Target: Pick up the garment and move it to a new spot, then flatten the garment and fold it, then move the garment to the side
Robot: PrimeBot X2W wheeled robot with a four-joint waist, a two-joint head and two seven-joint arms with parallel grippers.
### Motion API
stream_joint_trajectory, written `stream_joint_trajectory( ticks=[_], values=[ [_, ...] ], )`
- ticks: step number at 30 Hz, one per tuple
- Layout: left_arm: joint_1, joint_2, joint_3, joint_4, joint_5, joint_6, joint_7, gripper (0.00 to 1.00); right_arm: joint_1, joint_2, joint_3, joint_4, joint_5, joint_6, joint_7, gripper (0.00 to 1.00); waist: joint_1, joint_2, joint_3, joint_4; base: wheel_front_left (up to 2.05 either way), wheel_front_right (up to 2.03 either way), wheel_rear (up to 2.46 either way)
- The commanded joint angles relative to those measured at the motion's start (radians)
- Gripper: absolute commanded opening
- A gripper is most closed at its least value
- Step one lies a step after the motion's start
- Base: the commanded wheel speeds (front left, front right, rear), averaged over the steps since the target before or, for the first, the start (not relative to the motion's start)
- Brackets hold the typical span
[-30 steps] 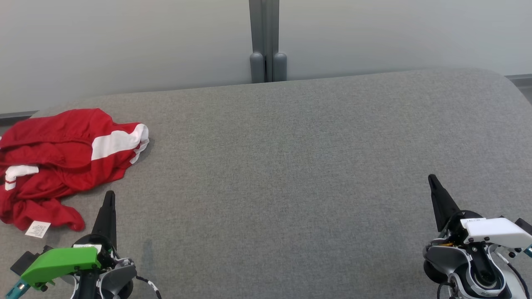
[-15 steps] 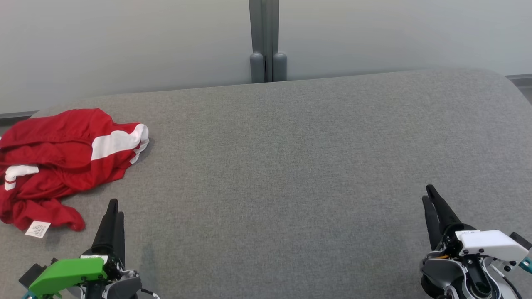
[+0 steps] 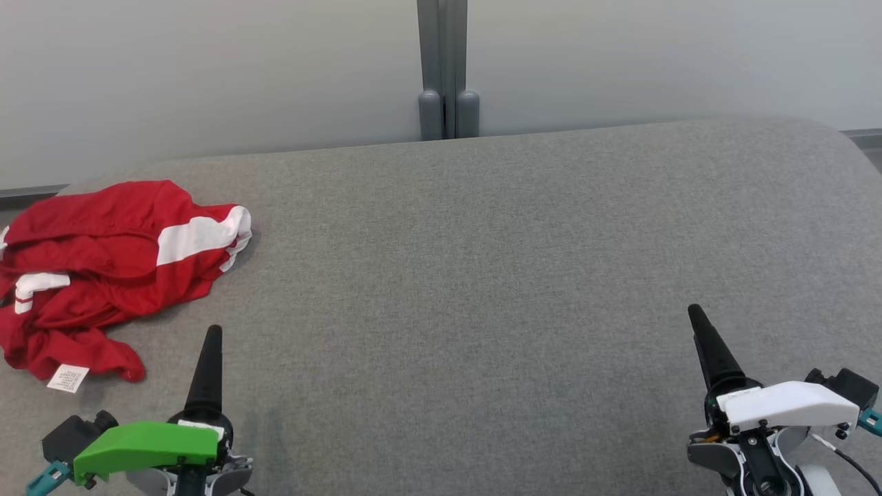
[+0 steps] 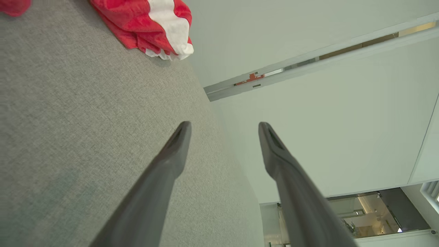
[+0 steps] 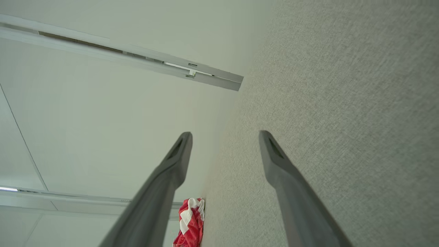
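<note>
the red garment (image 3: 103, 269) lies crumpled at the left edge of the grey surface (image 3: 482, 275). the left gripper (image 4: 223, 127) and right gripper (image 5: 224, 137) hover with fingers spread wide, holding nothing. the pickup is not yet begun; next, the left gripper likely must reach onto the cloth.

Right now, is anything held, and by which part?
Nothing held: left gripper and right gripper stand open, empty; crumpled red-and-white garment lies apart.

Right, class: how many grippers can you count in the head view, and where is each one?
2. The left gripper is at the lower left, just right of the red garment; the right gripper is at the lower right, over the grey surface. None seems hidden.
</note>
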Motion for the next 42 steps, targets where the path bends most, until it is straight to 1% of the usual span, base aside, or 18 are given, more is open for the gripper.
stream_joint_trajectory(
  ticks=[1,6,14,30,42],
  values=[
    [-0.007,0.016,-0.015,-0.028,0.064,0.012,-0.011,1.0,-0.006,-0.005,0.011,-0.028,-0.059,0.002,-0.013,1.0,0.0,-0.0001,0.0,0.001,0.0,0.0,0.0],
    [0.0,0.024,-0.053,-0.043,0.164,0.045,-0.033,1.0,0.009,-0.005,0.02,-0.04,-0.152,0.002,-0.035,1.0,0.0,-0.0001,-0.002,0.008,0.0,0.0,0.0],
    [0.006,0.038,-0.106,-0.062,0.286,0.077,-0.065,1.0,0.026,-0.005,0.03,-0.058,-0.269,0.002,-0.067,1.0,0.0,-0.0001,-0.005,0.019,0.0,0.0,0.0],
    [0.029,0.049,-0.158,-0.11,0.508,0.119,-0.121,1.0,0.05,-0.007,0.069,-0.085,-0.49,0.003,-0.124,1.0,0.0,-0.0001,-0.012,0.024,0.0,0.0,0.0],
    [0.035,0.055,-0.193,-0.138,0.668,0.142,-0.158,1.0,0.061,-0.008,0.081,-0.108,-0.623,0.003,-0.16,1.0,0.0,-0.0001,-0.01,0.028,0.0,0.0,0.0]
  ],
)
